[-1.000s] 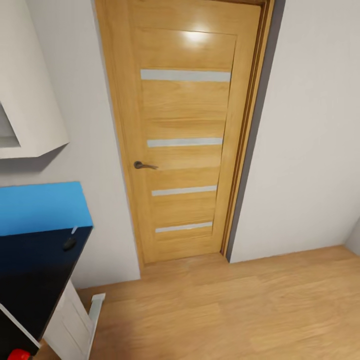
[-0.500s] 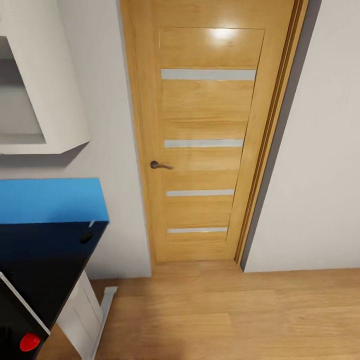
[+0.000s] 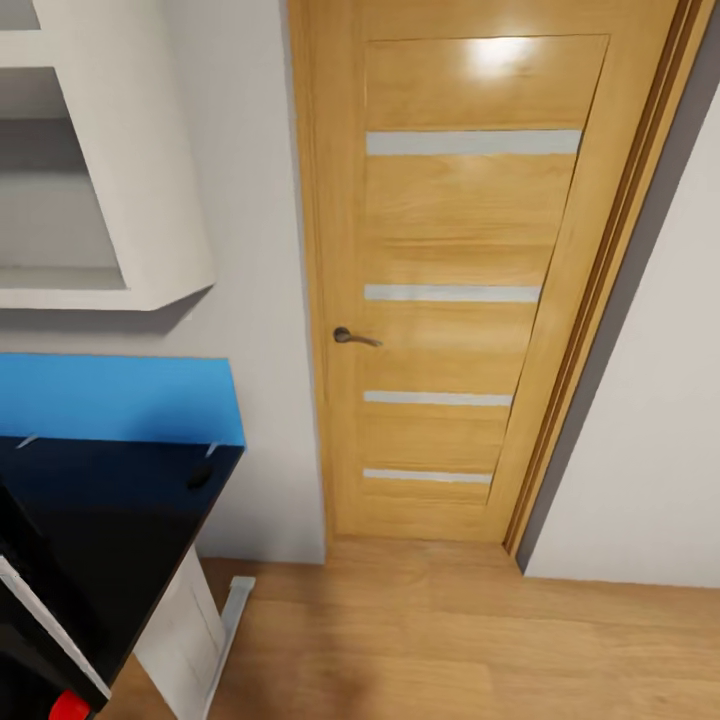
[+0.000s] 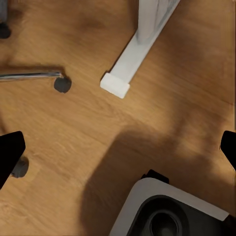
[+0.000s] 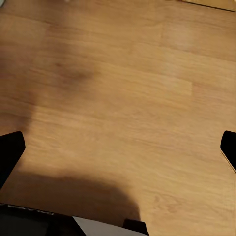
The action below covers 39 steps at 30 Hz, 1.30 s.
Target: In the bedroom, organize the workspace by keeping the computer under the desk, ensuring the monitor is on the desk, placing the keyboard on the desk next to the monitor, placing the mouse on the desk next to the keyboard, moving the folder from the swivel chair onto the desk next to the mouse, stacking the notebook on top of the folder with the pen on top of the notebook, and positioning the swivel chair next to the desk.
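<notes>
Below both wrists lies bare wood floor. The left gripper (image 4: 118, 147) has its fingers (image 4: 10, 152) spread wide, nothing between them; the right gripper (image 5: 118, 147) is likewise spread over plain floor (image 5: 123, 98), holding nothing.

Left wrist view: a white leg foot (image 4: 116, 84) of the counter rests on the floor, and a chrome spoke with a dark caster (image 4: 62, 84) lies near it, judged to belong to the chair base. A grey part of the robot's own base (image 4: 162, 206) sits below.

Head view: a blue panel stands upright along the far edge of the black counter (image 3: 100, 520), reaching its right corner. A small dark object (image 3: 200, 476) sits just in front of the panel near that corner; too small to identify. A red mark (image 3: 68, 706) shows low at the near edge of the view.

Judgement: the robot is in transit, arms stowed low. To do this well, turn the base slowly, keep the fingers clear of the leg foot and the caster, and bring the counter top into view before reaching.

Room: pale walls, a wooden door (image 3: 470, 290) with a lever handle (image 3: 352, 337), a white wall shelf (image 3: 100, 200) above the counter.
</notes>
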### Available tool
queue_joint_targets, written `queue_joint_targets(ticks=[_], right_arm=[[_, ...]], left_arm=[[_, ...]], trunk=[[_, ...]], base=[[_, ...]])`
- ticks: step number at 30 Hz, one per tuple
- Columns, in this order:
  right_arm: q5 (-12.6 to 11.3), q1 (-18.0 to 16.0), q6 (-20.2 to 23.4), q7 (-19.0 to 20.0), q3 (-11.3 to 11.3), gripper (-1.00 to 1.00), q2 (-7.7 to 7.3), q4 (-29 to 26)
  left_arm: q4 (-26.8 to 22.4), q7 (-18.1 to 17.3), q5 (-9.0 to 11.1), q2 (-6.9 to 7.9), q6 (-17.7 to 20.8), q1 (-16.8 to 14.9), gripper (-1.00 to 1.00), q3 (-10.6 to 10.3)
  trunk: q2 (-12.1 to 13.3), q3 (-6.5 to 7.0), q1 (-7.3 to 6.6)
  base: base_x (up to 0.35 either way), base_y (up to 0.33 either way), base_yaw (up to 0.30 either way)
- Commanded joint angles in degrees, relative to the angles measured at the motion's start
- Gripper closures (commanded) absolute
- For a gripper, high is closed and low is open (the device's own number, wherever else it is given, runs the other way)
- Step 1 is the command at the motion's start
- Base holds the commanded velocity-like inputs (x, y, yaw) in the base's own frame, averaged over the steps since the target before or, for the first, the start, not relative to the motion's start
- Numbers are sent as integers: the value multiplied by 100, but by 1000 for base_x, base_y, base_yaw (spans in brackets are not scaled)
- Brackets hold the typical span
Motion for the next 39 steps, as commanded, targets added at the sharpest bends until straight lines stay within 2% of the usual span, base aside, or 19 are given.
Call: queue_joint_targets(ticks=[1, 14, 23, 32, 39], right_arm=[[59, -4, -4, -59, 10, -100, 0, 3], [57, -4, -35, -50, 7, -100, -17, 1], [57, -4, -40, -50, 8, -100, -8, 1], [57, -4, -44, -58, 6, -100, 0, 1], [57, -4, -44, -59, 13, -100, 0, 1]], left_arm=[[-6, -8, 32, -1, -9, 1, -100, -13], [-6, -7, 41, -1, 14, 1, -100, -13], [-6, -5, 41, -1, 27, 1, -100, -13], [-6, 0, 41, -1, 27, 1, -100, -13], [-15, 8, 32, 0, -9, 1, -100, -7]], trunk=[[-3, -6, 4], [-3, -6, 4], [-3, -6, 4], [-3, -6, 4], [-3, -6, 4]], base=[[317, -70, 33], [259, -83, 4], [-241, -38, 34], [-291, -83, 258], [-32, -14, 280]])
